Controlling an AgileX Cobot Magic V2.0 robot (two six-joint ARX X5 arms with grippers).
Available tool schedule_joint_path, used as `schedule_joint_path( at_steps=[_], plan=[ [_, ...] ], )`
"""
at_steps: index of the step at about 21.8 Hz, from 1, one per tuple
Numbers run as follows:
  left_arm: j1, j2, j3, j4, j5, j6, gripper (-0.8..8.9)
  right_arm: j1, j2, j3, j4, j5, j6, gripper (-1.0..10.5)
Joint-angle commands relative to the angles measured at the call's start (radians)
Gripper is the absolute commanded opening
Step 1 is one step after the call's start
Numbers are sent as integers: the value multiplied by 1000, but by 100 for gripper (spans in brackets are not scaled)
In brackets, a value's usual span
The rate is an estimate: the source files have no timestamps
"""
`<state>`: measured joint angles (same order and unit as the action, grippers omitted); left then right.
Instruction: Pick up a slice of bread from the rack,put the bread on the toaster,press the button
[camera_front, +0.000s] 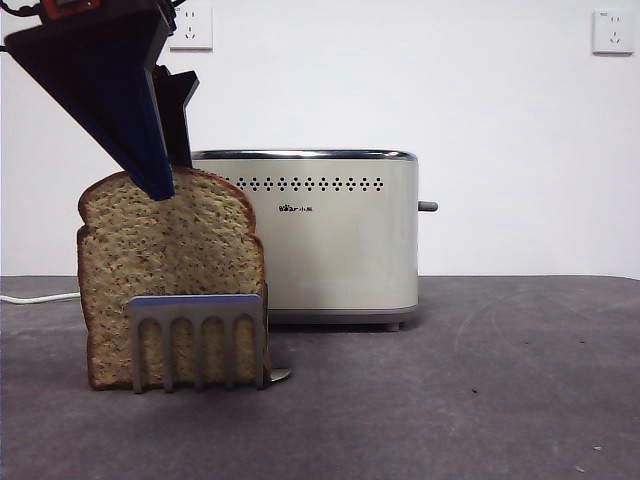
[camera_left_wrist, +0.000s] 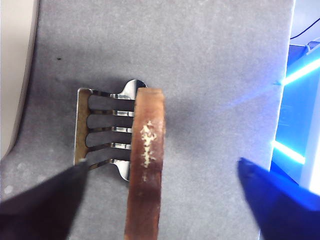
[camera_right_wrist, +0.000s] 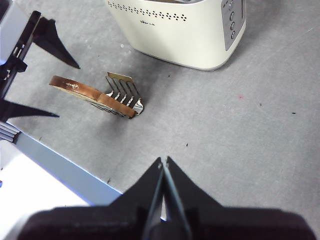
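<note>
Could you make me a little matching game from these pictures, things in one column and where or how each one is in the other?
Things:
1. tan seeded slice of bread
2. cream boxy toaster
3. left gripper
4. right gripper

States:
A. jaws shut, holding nothing, high above the table
B. upright in the shiny metal rack
C. jaws open, one on each side of the bread's crust
D. stands behind the rack, slots empty as far as visible

Pairs: 1-B, 2-D, 3-C, 4-A
</note>
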<state>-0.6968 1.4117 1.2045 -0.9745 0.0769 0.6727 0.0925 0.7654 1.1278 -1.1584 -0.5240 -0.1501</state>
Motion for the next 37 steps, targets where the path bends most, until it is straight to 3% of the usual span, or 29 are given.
schedule_joint_path(
  at_steps=[1, 6, 11, 19, 29, 33, 37],
  plan=[
    [-4, 6, -1, -4, -11, 9, 150, 3, 0, 1, 6, -2, -8, -11],
    [-4, 6, -1, -8, -23, 8, 114, 3, 0, 1, 6, -2, -8, -11],
    [-4, 6, -1, -16, -17, 8, -4, 3, 0, 1, 6, -2, -8, -11],
    [-4, -2, 15, -21, -26, 8, -8, 3, 0, 1, 6, -2, -8, -11],
    [-4, -22, 380, -184, -24, 1, -8, 3, 0, 1, 7, -1, -8, -11],
    [-4, -22, 542, -142, -72, 17, -9, 3, 0, 1, 8, -1, -8, -11],
    [-2, -18, 616, -71, -138, 95, -9, 3, 3, 1, 12, -2, -8, -11]
  ],
)
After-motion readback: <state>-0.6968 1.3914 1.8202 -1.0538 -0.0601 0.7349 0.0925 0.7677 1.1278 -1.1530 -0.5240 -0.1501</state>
